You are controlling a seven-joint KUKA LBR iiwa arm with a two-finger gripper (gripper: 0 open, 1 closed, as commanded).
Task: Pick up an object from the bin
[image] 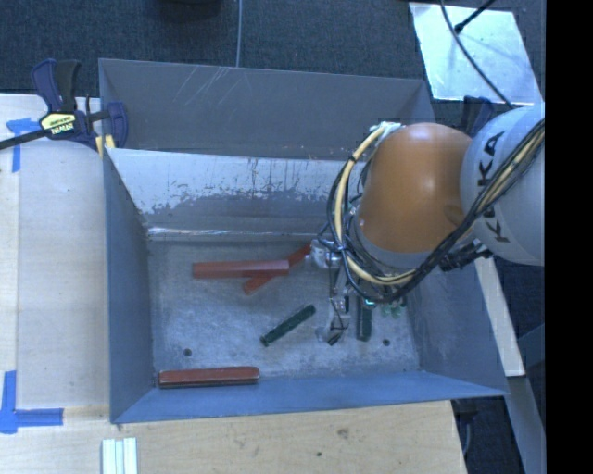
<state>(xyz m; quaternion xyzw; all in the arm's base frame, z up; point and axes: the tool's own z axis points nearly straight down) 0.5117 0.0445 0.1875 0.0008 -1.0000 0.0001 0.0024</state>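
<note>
We see a reddish-brown bar (208,376) lying flat at 7 o'clock on the bin (127,278) floor, along the front wall; toward 9 o'clock a second bar (232,269) overlaps a slanted stick (295,259) of the same colour

Dark, finely textured floor (306,28) across twelve o'clock, showing again at five o'clock. Pale wood-coloured worktop (56,278) at nine o'clock, carrying on along six o'clock. White sheet (477,56) at one o'clock, bright against the dark floor, crossed by thin black cables (454,20). Even, soft light over the worktop, brightest on the sheet.
</note>
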